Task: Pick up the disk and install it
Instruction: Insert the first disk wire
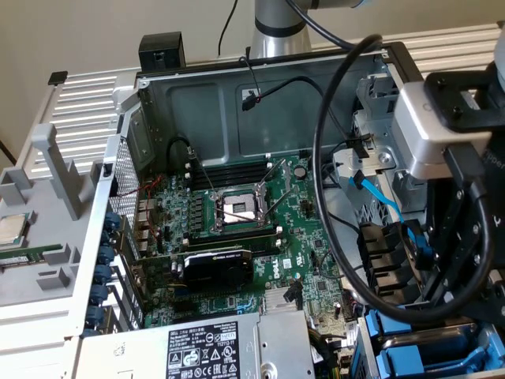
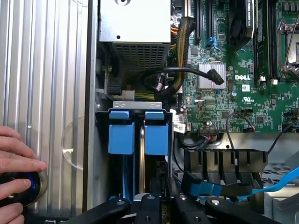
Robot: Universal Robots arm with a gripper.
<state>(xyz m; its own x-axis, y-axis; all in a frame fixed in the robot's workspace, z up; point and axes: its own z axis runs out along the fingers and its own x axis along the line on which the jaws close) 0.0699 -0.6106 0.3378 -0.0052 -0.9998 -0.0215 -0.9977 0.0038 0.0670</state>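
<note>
Lower right of the exterior view, gripper [image 2: 162, 207] pinches narrow on the disk [image 2: 156, 137], likely stiff, dense, shock-shy; best gripped by its plastic edges.

Ribbed metal bench [image 1: 87, 99] with an open computer case [image 1: 237, 110], a grey plastic fixture [image 1: 57, 162] and a black round knob [image 2: 28, 193].

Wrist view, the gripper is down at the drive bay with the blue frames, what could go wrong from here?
The blue cable lies close beside the gripper and could snag. The black cable loop hangs over the open case and might catch. A person's hand rests nearby.
</note>
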